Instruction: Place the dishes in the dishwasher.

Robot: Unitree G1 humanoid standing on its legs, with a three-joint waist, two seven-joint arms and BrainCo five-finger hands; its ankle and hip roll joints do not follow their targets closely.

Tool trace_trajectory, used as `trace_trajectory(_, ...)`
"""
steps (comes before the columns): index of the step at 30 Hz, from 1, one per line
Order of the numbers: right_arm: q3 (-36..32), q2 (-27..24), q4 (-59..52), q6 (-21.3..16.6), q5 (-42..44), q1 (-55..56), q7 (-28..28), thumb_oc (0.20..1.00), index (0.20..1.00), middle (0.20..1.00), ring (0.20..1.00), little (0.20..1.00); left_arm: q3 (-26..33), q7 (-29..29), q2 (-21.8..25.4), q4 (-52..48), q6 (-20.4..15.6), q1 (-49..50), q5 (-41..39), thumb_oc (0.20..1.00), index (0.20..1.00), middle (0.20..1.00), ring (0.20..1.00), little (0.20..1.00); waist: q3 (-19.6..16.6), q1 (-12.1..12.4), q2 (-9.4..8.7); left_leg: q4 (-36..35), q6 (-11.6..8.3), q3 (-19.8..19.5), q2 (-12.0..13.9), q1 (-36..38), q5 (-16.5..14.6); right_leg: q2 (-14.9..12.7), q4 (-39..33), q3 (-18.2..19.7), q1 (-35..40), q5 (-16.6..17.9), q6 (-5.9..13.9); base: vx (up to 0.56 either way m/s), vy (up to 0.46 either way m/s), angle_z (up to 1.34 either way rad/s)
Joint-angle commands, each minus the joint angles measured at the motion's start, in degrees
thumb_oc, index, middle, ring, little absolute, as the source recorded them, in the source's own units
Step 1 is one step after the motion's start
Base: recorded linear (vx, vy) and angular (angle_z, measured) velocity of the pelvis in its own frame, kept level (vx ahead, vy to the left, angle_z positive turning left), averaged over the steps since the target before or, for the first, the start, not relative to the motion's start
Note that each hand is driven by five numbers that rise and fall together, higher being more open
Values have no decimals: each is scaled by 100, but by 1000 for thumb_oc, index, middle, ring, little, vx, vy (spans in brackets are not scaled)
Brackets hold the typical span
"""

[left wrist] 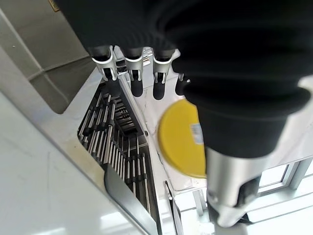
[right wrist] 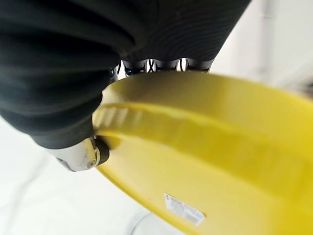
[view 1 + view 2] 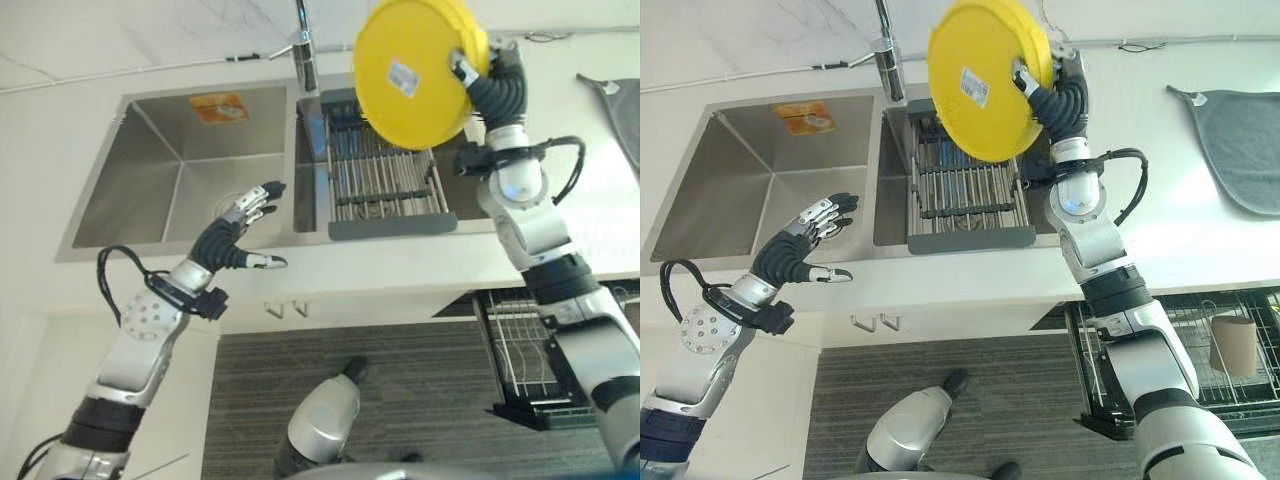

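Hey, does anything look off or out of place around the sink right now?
Nothing spilled or broken. The right hand holds a yellow plate tilted on edge above the drying rack in the sink. The left hand is open.

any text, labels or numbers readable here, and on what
Nothing can be read.
White sticker on the underside of the yellow plate, which is held in the right hand: print too small to read.
Orange label on the back wall of the left sink basin: blurred, unreadable.
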Motion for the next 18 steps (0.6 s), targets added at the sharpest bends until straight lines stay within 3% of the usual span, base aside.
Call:
trace_trajectory(1, 74, 51, -479, -295, -184, -38, -186, 200, 200, 200, 200, 200, 44, -60, 122, -389, -321, 471, -69, 1000, 1000, 1000, 1000, 1000, -619, -47, -259, -254, -245, -37, 816, -18, 168, -933, 8, -97, 110, 811, 393, -17, -69, -6)
trace_trajectory(6, -134, 293, -933, -503, 661, 268, -319, 200, 200, 200, 200, 200, 82, -124, -41, -393, -341, 578, -22, 1000, 1000, 1000, 1000, 1000, -747, -198, -311, -357, -221, 90, 884, 213, 141, -872, 1, -4, 170, 766, 360, -36, -52, -10)
trace_trajectory(9, -422, 887, -1449, -883, 1917, 873, -67, 200, 200, 200, 200, 200, 89, -14, -263, -380, -308, 577, 33, 1000, 1000, 1000, 1000, 1000, -861, -480, -349, -546, -197, 284, 996, 491, 111, -784, -19, 212, 134, 716, 327, -79, -81, -23)
trace_trajectory(12, -423, 1274, -1796, -957, 2047, 1317, -83, 200, 200, 200, 200, 200, -5, 111, -492, -393, -309, 543, 191, 1000, 1000, 1000, 1000, 1000, -934, -701, -331, -695, -190, 511, 1101, 716, 105, -702, -68, 388, 114, 692, 292, -74, -44, -44)
trace_trajectory(14, -449, 1313, -1908, -989, 2124, 1571, -25, 200, 200, 200, 200, 200, -18, 184, -562, -408, -299, 558, 233, 1000, 1000, 1000, 1000, 1000, -971, -822, -328, -748, -192, 624, 1147, 814, 92, -658, -69, 491, 78, 669, 279, -96, -40, -49)
trace_trajectory(18, -765, 1020, -2267, -1167, 2633, 2828, 450, 200, 200, 200, 200, 200, -47, 545, -766, -384, -369, 601, 390, 1000, 1000, 1000, 1000, 1000, -1113, -1419, -329, -1088, -221, 1145, 1373, 1224, 119, -523, -155, 894, -104, 696, 229, -173, -107, -59)
